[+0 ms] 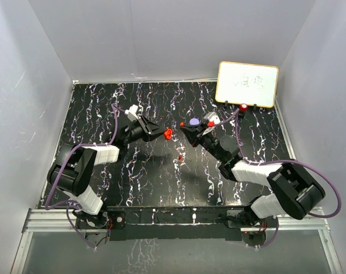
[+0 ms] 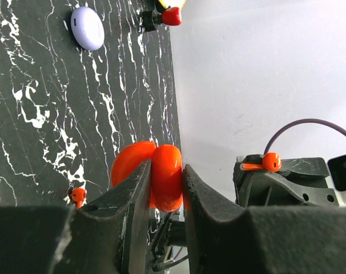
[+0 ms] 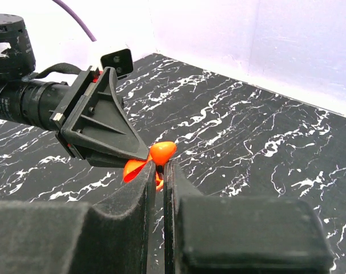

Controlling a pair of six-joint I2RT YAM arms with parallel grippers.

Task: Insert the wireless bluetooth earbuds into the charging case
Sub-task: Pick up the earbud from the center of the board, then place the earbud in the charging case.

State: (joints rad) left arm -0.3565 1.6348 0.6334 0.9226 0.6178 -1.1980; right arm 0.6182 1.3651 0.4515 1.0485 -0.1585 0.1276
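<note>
Left gripper clamps the one open red case midair; right gripper pinches one of two red earbuds beside it.

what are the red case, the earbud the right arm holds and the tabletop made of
Red case: likely hard plastic, glossy; bright highlights on its rounded shell.
Red earbud: same-looking glossy plastic, shiny spot on its bulb.
Tabletop: black, white marble-like veins, dull finish; printed sheet or laminate perhaps, unclear.
</note>
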